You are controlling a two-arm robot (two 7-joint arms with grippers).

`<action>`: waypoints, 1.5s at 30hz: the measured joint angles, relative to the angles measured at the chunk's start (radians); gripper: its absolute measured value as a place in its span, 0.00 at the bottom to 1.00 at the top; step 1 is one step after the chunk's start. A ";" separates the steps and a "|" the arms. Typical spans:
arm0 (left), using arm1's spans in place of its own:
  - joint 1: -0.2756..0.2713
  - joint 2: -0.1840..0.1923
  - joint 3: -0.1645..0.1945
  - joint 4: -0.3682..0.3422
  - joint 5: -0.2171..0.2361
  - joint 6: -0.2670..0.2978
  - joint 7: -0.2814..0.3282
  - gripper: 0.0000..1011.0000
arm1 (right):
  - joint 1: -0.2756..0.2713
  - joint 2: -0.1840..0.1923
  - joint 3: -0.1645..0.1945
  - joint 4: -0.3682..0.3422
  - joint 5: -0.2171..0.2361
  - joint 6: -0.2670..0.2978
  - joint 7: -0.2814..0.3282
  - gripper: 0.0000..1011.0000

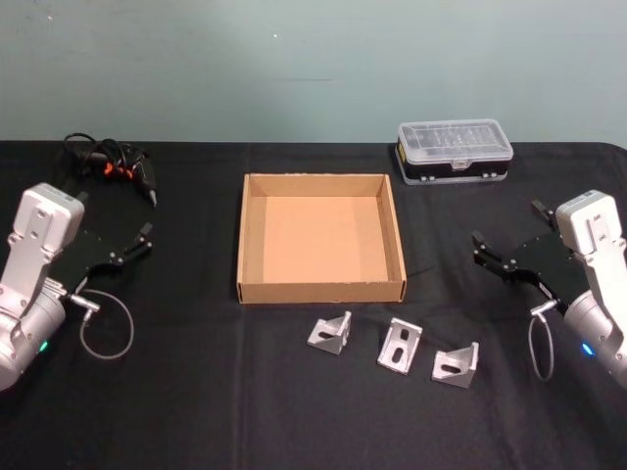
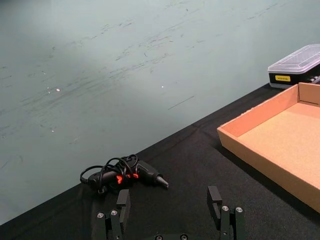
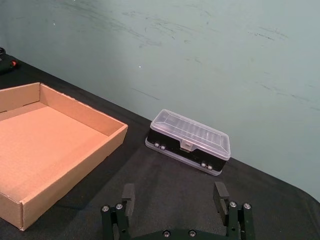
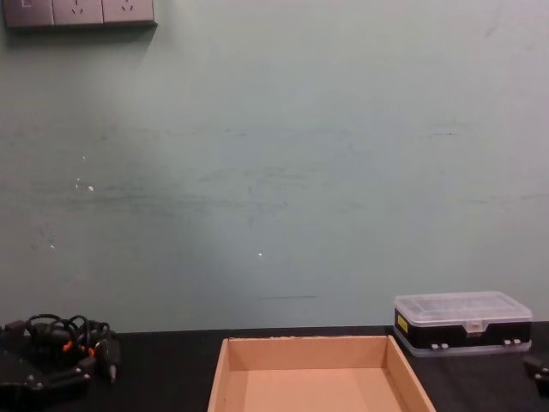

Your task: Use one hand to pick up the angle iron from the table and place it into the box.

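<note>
Three silver angle irons lie on the black table (image 1: 196, 411) in front of the box: one at the left (image 1: 330, 331), one in the middle (image 1: 400, 346), one at the right (image 1: 457, 363). The tan cardboard box (image 1: 320, 290) (image 2: 260, 152) (image 3: 75, 160) (image 4: 225, 369) sits empty at the table's middle. My left gripper (image 1: 147, 237) (image 2: 170, 202) hovers open at the left side, well away from the irons. At the right side my right gripper (image 1: 505, 235) (image 3: 175, 195) is open too, with nothing between its fingers.
A black plastic case with a clear lid (image 1: 454, 151) (image 3: 190, 141) (image 4: 463, 322) (image 2: 296, 65) stands at the back right. A black tool with a coiled cable and orange marks (image 1: 113, 166) (image 2: 125, 174) (image 4: 64, 343) lies at the back left.
</note>
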 joint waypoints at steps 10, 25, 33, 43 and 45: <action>0.000 0.000 0.000 0.000 0.000 0.000 0.000 1.00 | 0.000 0.000 0.000 0.000 0.000 0.000 0.000 0.99; 0.000 0.000 0.000 0.000 0.000 0.000 0.000 1.00 | 0.000 0.000 0.000 0.000 0.000 0.000 0.000 0.99; 0.000 0.000 0.000 0.000 0.000 0.000 0.000 1.00 | 0.000 0.000 0.000 0.000 0.000 0.000 0.000 0.99; 0.000 0.000 0.000 0.000 0.000 0.000 0.000 1.00 | 0.000 0.000 0.000 0.000 0.000 0.000 0.000 0.99; 0.000 0.000 0.000 0.000 0.000 0.000 0.000 1.00 | 0.000 0.000 0.000 0.000 0.000 0.000 0.000 0.99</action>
